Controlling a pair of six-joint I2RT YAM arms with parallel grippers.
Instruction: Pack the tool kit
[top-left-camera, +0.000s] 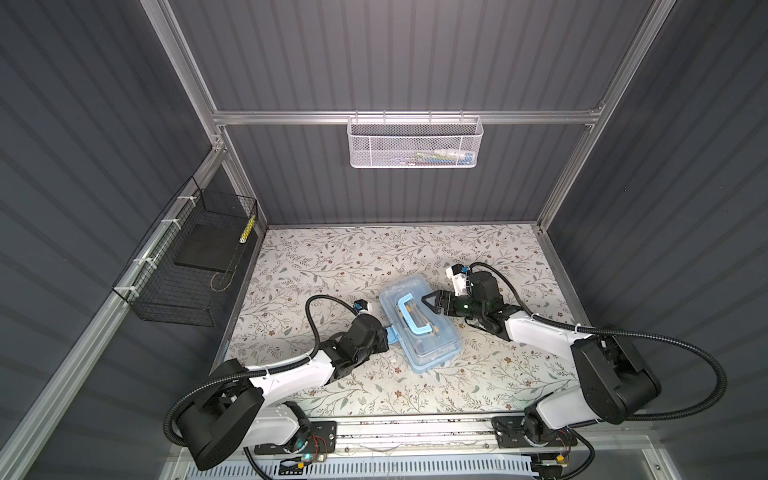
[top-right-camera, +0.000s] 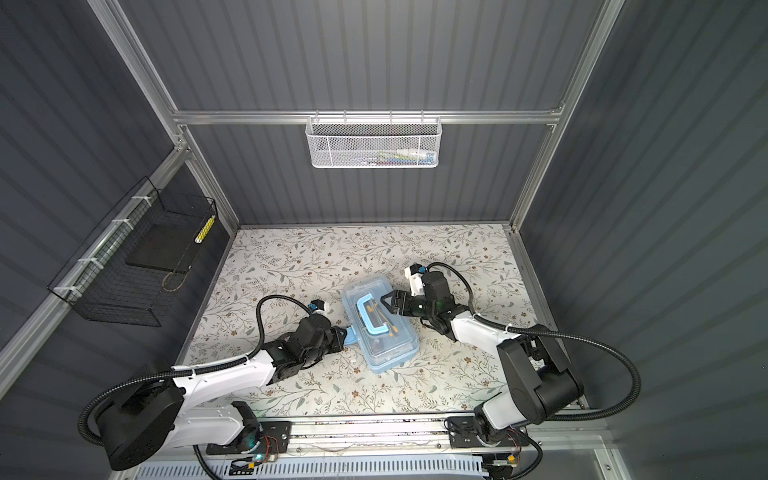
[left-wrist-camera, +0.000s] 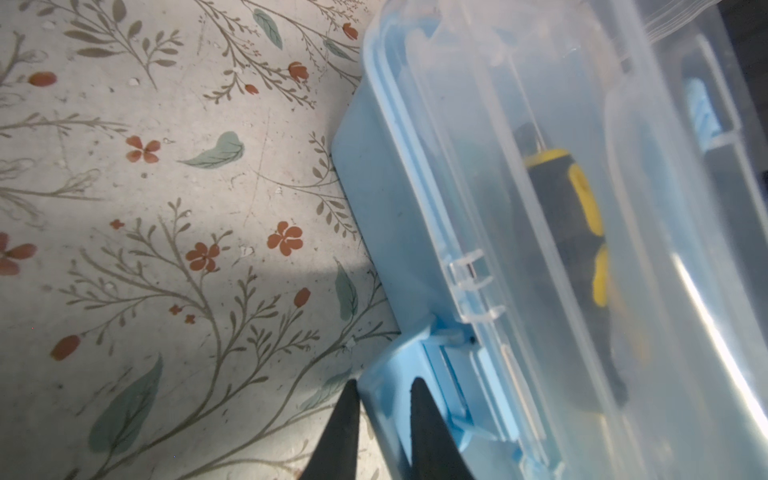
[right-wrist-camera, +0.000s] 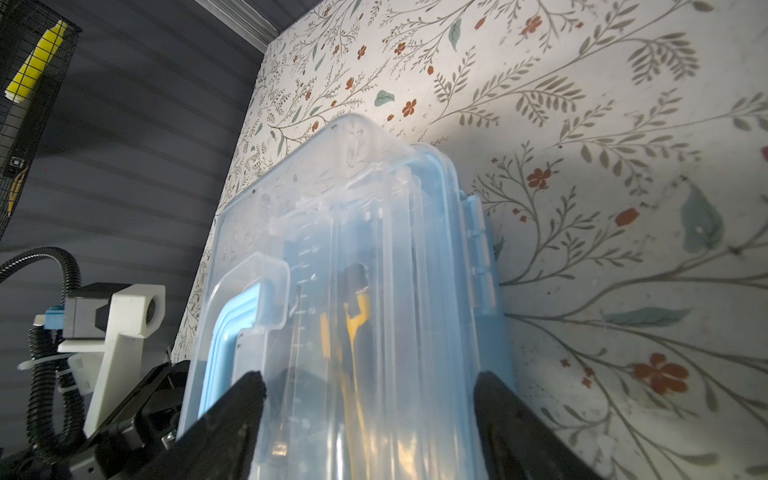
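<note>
The light-blue plastic tool kit with clear lid (top-left-camera: 419, 326) lies mid-desk (top-left-camera: 353, 266). From nine o'clock the left gripper (left-wrist-camera: 384, 415) pinches its swung-out blue latch (left-wrist-camera: 390, 382) (presumably to fasten it); from two o'clock the right gripper (right-wrist-camera: 365, 411), spread wide, straddles the lid, likely steadying it.

Baskets on the walls, floral surface below

A white mesh basket (top-left-camera: 414, 142) hangs from the rail on the back wall, with a few small items lying in it, too small to identify. A black wire basket (top-left-camera: 187, 266) is tied to the left wall's rail; inside it are a dark flat pad (top-left-camera: 205, 245) and a yellow marker (top-left-camera: 247, 229). The surface (top-left-camera: 332, 257) has a leaf-and-flower print.
</note>
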